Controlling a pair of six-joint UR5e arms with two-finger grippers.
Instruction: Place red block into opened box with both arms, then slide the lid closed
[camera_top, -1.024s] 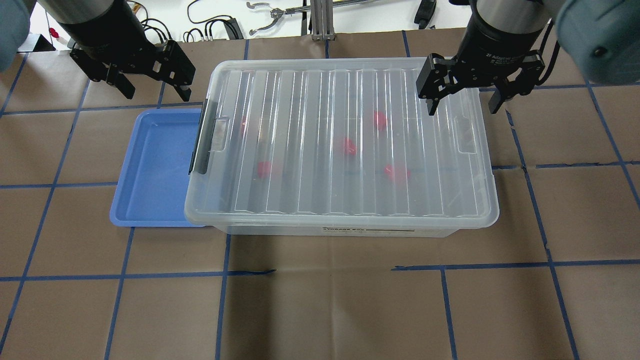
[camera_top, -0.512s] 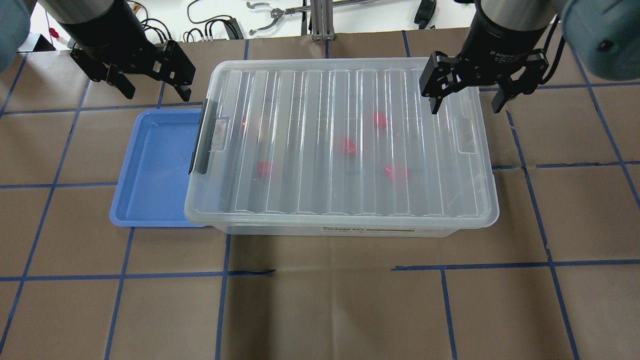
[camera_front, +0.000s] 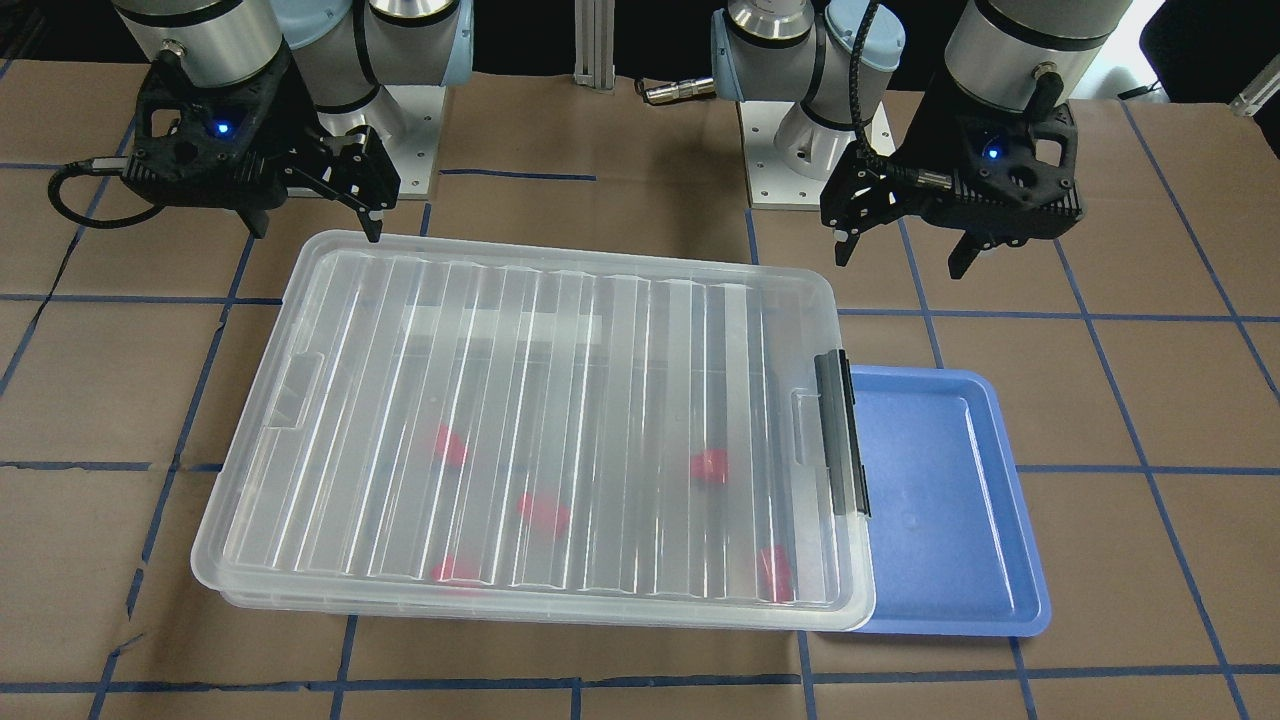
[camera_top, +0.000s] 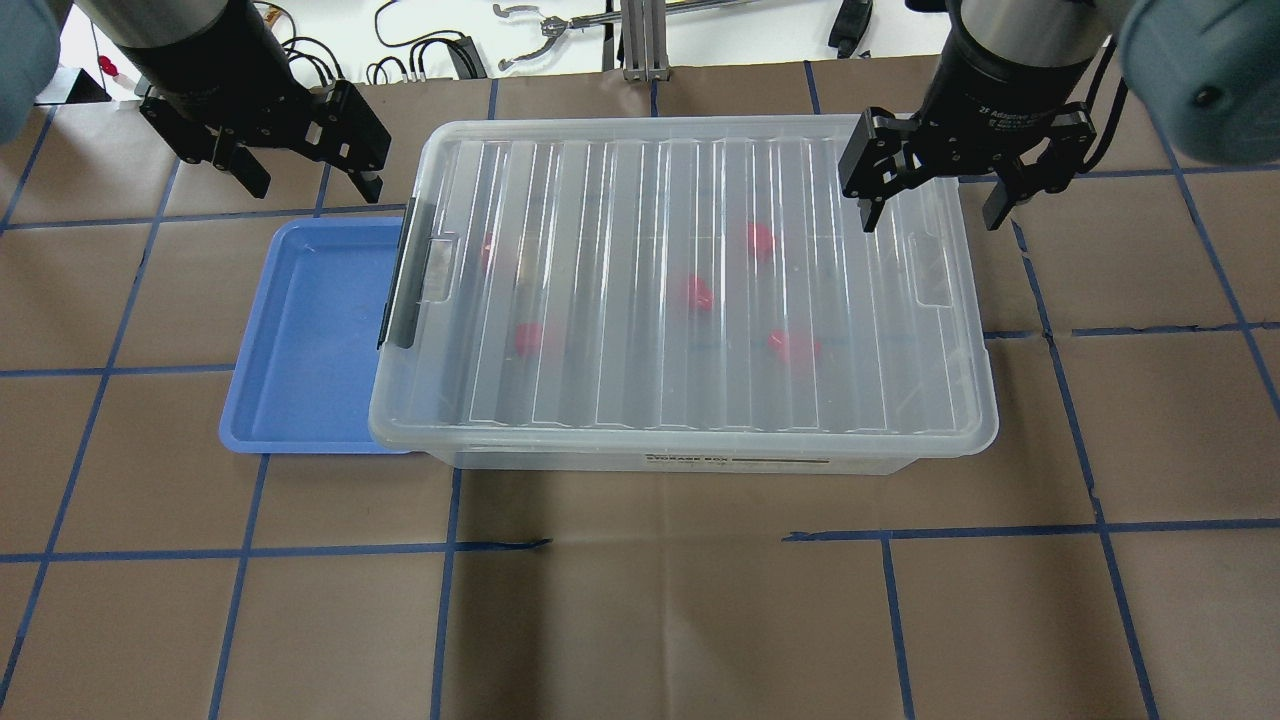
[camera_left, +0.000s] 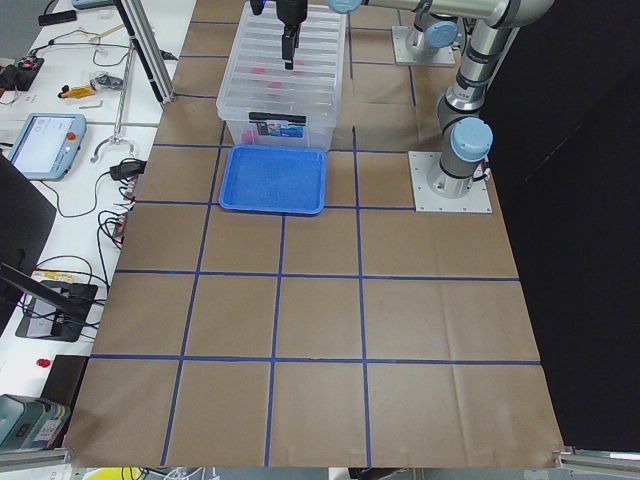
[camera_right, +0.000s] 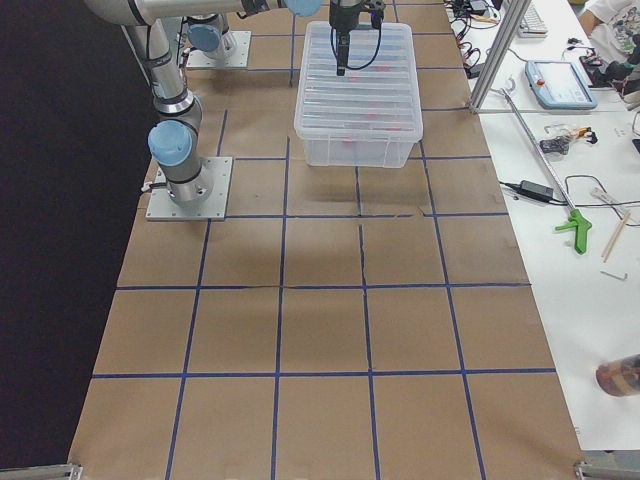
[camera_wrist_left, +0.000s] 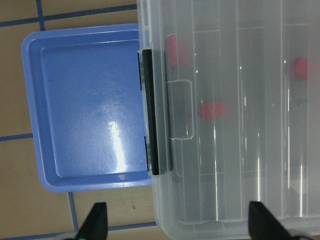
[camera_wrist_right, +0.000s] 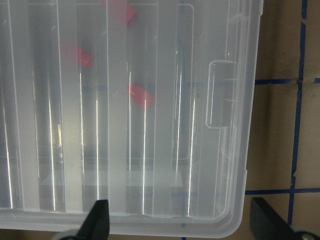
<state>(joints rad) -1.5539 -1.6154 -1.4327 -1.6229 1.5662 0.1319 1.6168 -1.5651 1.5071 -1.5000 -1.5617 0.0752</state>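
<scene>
The lid (camera_top: 640, 300) covers the whole box (camera_top: 560, 462), shutting off all entry from above.

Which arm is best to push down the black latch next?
Left, probably. Its open tool hovers near the box end with the latch; the right tool hovers over the lid's other end.

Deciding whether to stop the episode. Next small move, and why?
Probably lift the right gripper clear: the lid seems to cover the box fully, red blocks lie inside, and it and the left gripper hang open, holding nothing.
</scene>
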